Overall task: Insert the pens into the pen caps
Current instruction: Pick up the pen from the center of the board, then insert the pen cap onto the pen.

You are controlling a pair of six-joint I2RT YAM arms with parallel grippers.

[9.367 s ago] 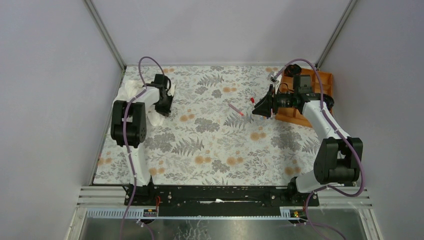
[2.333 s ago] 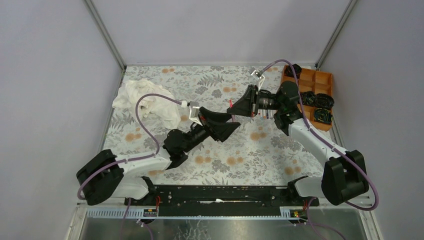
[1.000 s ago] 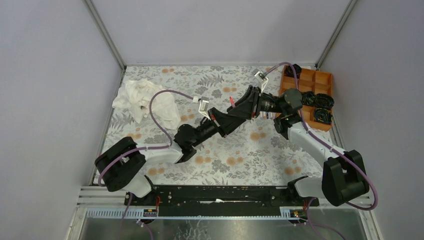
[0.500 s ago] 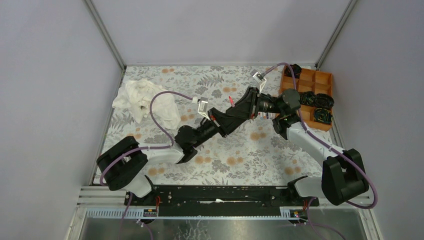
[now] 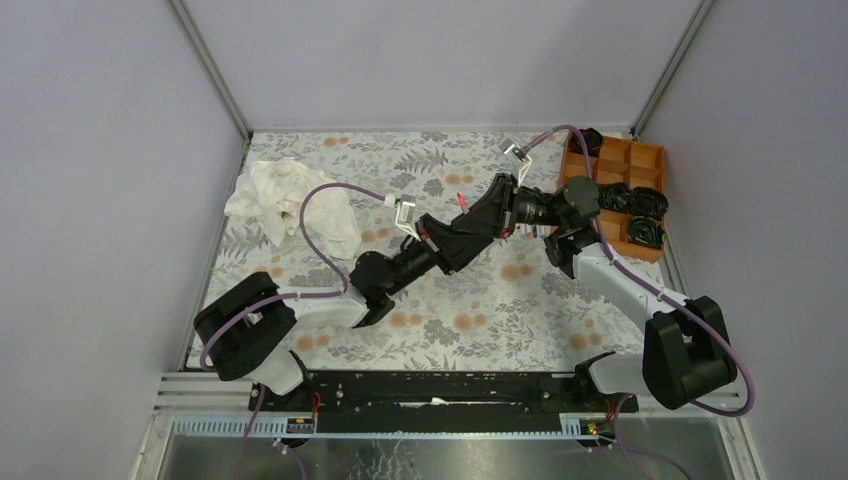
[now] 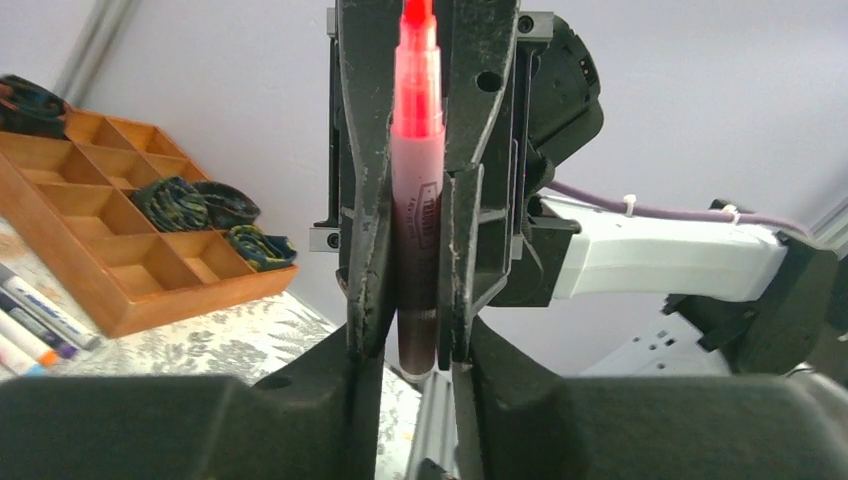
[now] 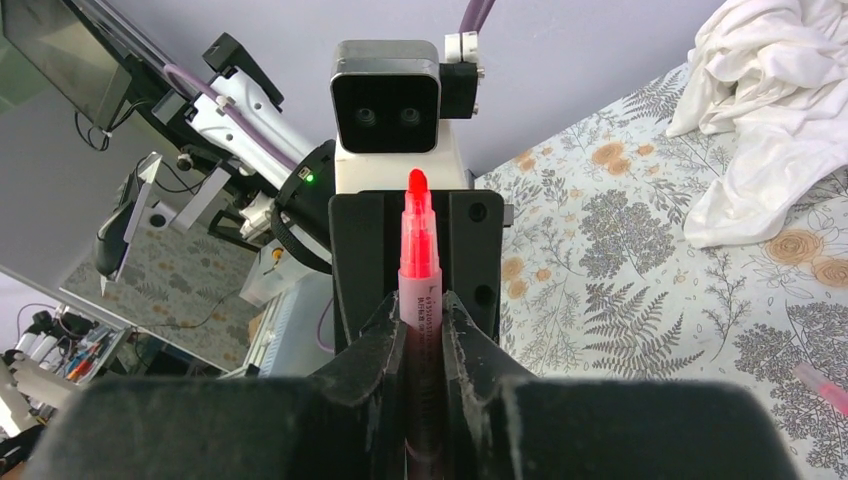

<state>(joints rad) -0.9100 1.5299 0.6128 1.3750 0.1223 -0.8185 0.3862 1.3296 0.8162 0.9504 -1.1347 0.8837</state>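
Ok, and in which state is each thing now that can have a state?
red felt-tip pen: uncapped, held in the air, tip up.
right gripper: shut on the pen.
left gripper: jaws flank the pen; grip unclear.
orange wooden compartment tray: some compartments hold dark coils, others empty.
white cloth: crumpled in a heap.

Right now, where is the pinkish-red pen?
In the top view, the pinkish-red pen is in the air over the table, left of the orange tray, clamped in the right tool facing the left tool.
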